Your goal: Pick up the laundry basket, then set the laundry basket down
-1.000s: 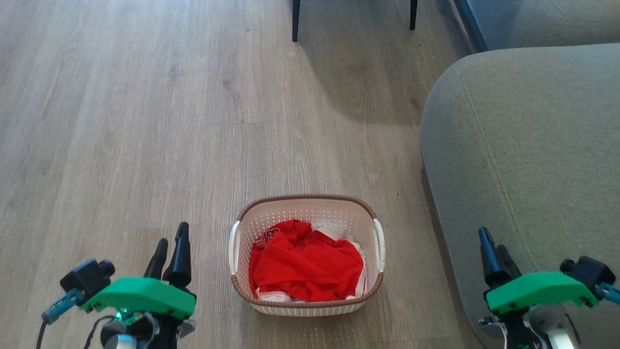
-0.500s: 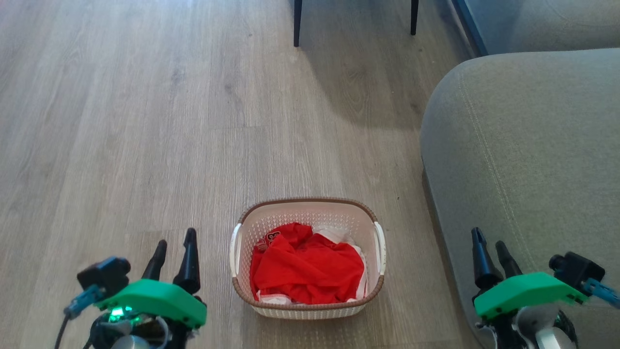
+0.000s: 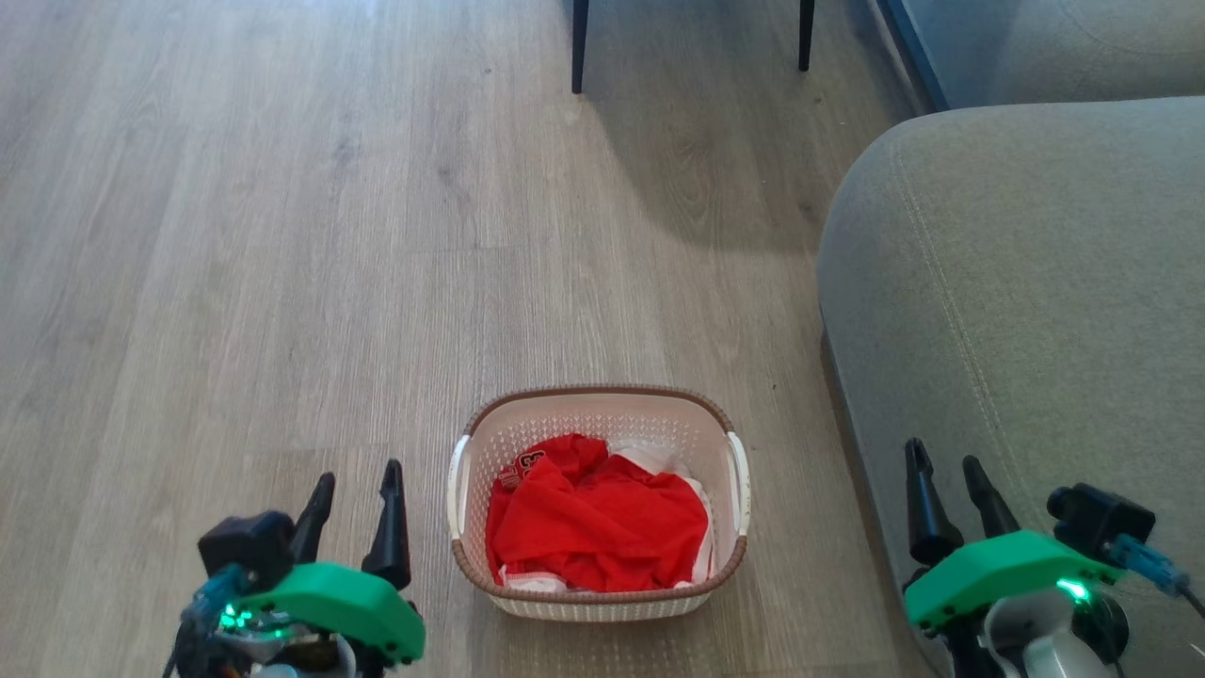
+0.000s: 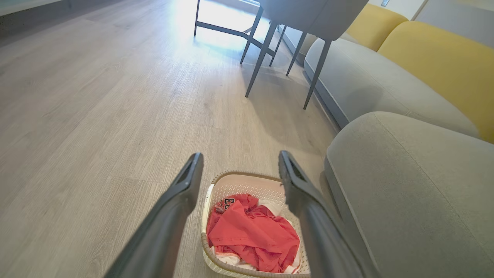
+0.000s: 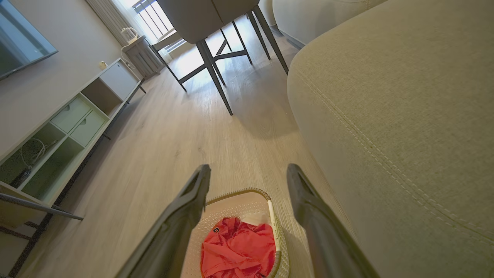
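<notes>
Cream perforated plastic laundry basket (image 3: 602,603): likely light, stiff; red clothes (image 3: 593,523) inside. Grasp at side handles (image 3: 740,476). Left gripper (image 3: 359,474), right gripper (image 3: 940,453) both spread wide, empty.

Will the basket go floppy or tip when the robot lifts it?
Probably stays stiff: the basket looks like hard holey plastic. Likely light, since only soft red clothes lie inside. Lifted by one side handle alone, it might tip.

Tapered black fingers (image 3: 389,537), green wrist covers (image 3: 329,603)
</notes>
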Controlling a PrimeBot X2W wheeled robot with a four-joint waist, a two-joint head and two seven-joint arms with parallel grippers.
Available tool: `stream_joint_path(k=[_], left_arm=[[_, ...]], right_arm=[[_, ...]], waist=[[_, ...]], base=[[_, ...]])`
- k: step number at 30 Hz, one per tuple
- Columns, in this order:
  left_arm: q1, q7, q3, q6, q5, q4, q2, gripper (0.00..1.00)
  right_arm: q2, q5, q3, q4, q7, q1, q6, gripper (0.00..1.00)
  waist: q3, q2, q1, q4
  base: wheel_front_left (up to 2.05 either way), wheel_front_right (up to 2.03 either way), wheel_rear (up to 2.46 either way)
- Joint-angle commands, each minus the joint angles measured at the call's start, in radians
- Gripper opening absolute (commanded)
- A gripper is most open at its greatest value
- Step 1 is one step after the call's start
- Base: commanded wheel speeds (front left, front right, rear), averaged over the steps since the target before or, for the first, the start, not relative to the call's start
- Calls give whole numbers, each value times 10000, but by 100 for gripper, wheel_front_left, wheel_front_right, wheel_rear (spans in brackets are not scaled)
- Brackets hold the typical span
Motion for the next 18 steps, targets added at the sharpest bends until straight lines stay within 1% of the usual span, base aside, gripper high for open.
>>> stream_joint_path(k=[1, 11, 18], left_arm=[[-294, -153, 161, 93, 323, -446, 179, 100], [-166, -445, -128, 341, 1388, -489, 286, 100], [-90, -650, -155, 377, 2029, -419, 236, 100]], right_arm=[[-110, -305, 208, -418, -196, -310, 11, 100], [-123, -1488, 414, -518, -489, -283, 12, 100], [-133, -2289, 550, -576, -695, -255, 13, 100]], waist=[[0, 0, 0, 1], [-6, 0, 0, 4], [5, 0, 0, 15]], base=[[0, 0, 0], [0, 0, 0], [0, 0, 0]])
